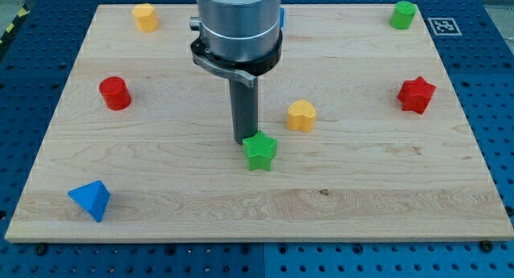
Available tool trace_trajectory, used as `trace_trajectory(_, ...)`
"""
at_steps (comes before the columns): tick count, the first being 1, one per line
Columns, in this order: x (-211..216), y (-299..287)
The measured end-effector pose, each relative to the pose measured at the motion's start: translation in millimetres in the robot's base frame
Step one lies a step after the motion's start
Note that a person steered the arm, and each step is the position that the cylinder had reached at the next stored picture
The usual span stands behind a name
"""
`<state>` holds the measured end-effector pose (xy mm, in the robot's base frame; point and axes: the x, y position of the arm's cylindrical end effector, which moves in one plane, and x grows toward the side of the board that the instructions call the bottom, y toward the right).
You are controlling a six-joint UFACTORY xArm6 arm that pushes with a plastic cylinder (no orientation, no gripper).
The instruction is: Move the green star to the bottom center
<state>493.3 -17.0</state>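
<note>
The green star lies near the middle of the wooden board, a little below centre. My tip rests at the star's upper left edge, touching or almost touching it. The dark rod rises from there to the grey arm body at the view's top.
A yellow block sits just right of and above the star. A red cylinder is at the left, a blue triangular block at the bottom left, a yellow block at the top left, a green block at the top right, a red star at the right.
</note>
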Motion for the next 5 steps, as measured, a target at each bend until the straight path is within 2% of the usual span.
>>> trace_trajectory(4, 63, 36)
trace_trajectory(5, 62, 33)
